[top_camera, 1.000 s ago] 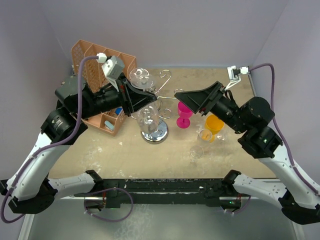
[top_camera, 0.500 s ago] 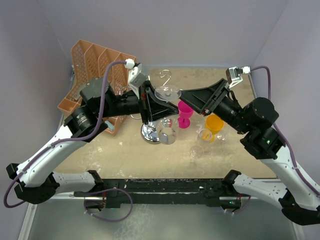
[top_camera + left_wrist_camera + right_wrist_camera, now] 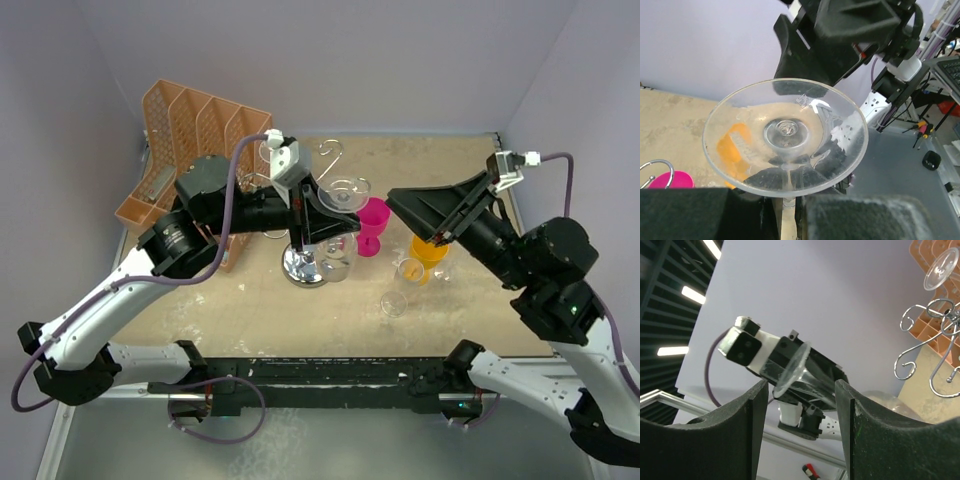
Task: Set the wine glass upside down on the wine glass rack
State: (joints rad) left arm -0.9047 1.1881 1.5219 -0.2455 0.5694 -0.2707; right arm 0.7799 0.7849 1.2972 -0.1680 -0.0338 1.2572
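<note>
My left gripper (image 3: 328, 216) is shut on the stem of a clear wine glass (image 3: 344, 191), held in the air to the right of the wine glass rack (image 3: 305, 264). The foot is uppermost and the bowl hangs lower. In the left wrist view the round foot (image 3: 785, 135) fills the middle and the stem runs down between my fingers (image 3: 705, 215). The chrome rack shows its scroll arms (image 3: 927, 342), and another clear glass (image 3: 942, 267) hangs on it. My right gripper (image 3: 395, 199) is open and empty, raised to the right of the glass.
An orange file organizer (image 3: 190, 125) stands at the back left. A pink glass (image 3: 372, 222), an orange glass (image 3: 428, 250) and a clear glass sit on the table (image 3: 250, 310) right of the rack.
My left arm has carried the wine glass to the right, from the middle of the rack toward its right side. My right gripper has drawn back to the right and risen.
</note>
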